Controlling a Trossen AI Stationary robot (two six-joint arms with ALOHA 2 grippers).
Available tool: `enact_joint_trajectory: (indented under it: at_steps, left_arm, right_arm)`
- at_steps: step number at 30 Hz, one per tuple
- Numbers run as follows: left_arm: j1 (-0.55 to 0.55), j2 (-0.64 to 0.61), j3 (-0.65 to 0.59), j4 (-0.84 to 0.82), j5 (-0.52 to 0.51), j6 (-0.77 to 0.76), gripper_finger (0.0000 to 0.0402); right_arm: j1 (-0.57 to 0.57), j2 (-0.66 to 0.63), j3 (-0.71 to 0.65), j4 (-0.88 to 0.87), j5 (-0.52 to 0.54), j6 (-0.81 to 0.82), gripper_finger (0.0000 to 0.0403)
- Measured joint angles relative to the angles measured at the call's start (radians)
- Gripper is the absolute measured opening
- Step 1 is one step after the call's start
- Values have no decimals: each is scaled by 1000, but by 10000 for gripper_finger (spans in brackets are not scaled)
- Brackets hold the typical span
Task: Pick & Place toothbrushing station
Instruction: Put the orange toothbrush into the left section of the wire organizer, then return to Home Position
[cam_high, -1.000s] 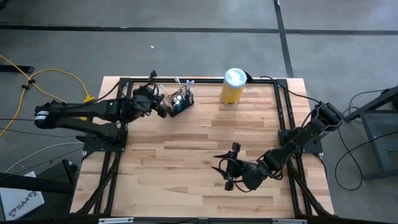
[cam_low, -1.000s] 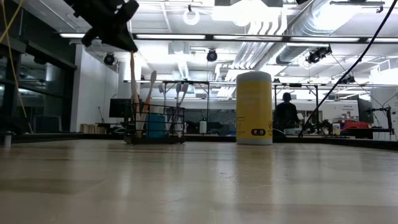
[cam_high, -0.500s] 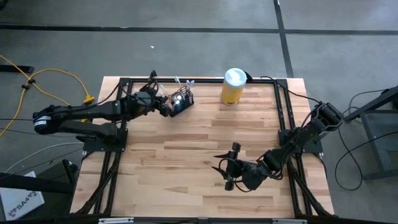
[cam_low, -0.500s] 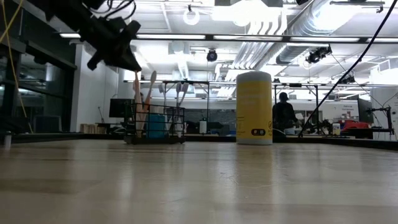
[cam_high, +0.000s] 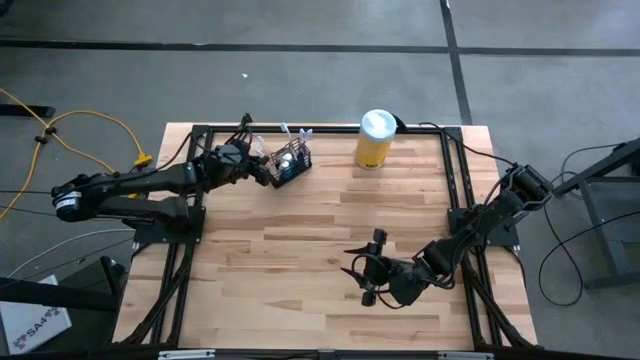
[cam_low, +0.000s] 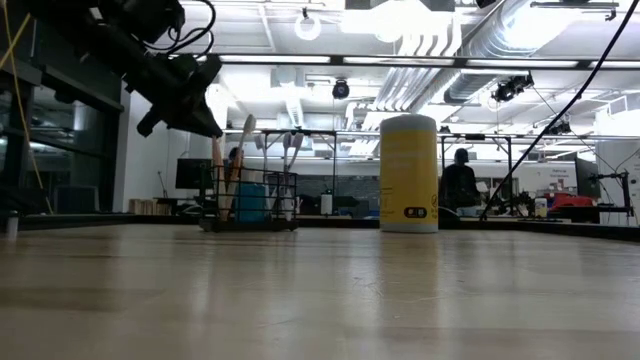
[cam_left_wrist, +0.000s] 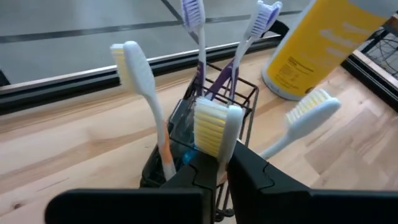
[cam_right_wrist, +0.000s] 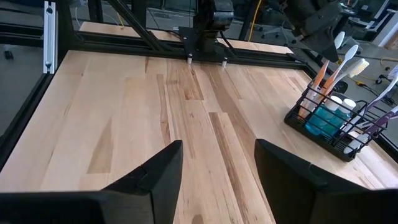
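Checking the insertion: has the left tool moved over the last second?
Yes. In the low view the left tool has come down toward the black wire-mesh holder, which stays beside the yellow canister.

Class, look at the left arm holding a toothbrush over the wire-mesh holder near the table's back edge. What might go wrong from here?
1. The left gripper pinches a white toothbrush among other upright brushes; lowering it may knock the neighbouring white brush.
2. The mesh holder is light and could tip or slide if the arm presses sideways.
3. It stands near the table's back edge, so a shove might send it off.
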Motion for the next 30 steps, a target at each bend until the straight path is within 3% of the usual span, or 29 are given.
enact_joint_trajectory:
  at_steps: [20, 30]
  left_arm:
    - [-1, 0, 0, 26, 38, 11, 96]
    - [-3, 0, 0, 186, 109, 63, 106]
  right_arm:
    - [0, 0, 0, 1, 0, 0, 191]
    - [0, 0, 0, 1, -19, 4, 191]
